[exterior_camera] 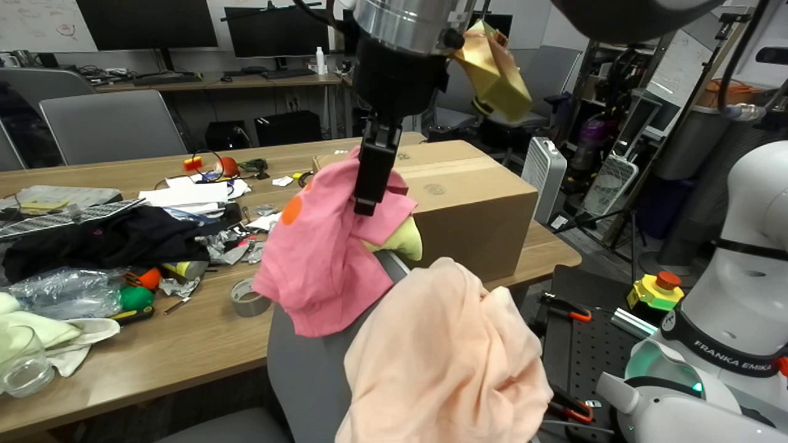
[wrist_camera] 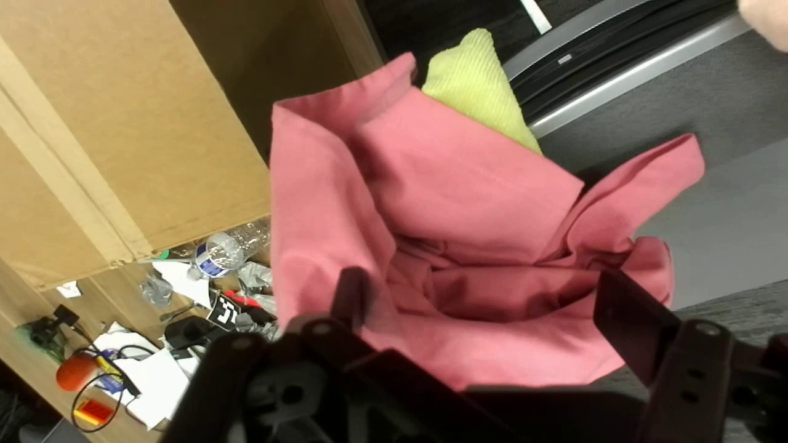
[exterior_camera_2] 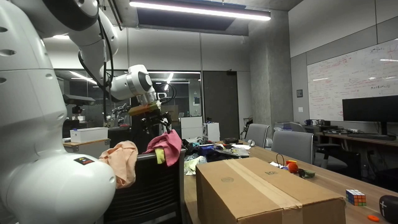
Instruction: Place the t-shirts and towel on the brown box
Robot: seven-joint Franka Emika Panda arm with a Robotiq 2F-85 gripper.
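Gripper (wrist_camera: pixel 486 301) stands wide at the crumpled pink t-shirt (wrist_camera: pixel 474 197), contact unclear; ribbed yellow towel (wrist_camera: pixel 471 83) pokes from beneath it; soft-creased peach cloth (exterior_camera: pixel 443 357) slumps beside them, all on the grey chair back (exterior_camera: pixel 305 369); rectangular, taped cardboard brown box (exterior_camera_2: pixel 258 189) sits on the wood-grain table (exterior_camera: pixel 184 344).

You could read FRANKA EMIKA in white on the black band (exterior_camera: pixel 729 355) round the white robot arm (exterior_camera: pixel 748 286). A black sticker (exterior_camera_2: pixel 84 161) on the arm had a small yellow sign (exterior_camera_2: pixel 80 159). A black gadget (exterior_camera_2: pixel 392 209) showed a plus sign (exterior_camera_2: pixel 383 204). The red writing (exterior_camera_2: pixel 332 95) on the whiteboard (exterior_camera_2: pixel 354 74) was too small to read.
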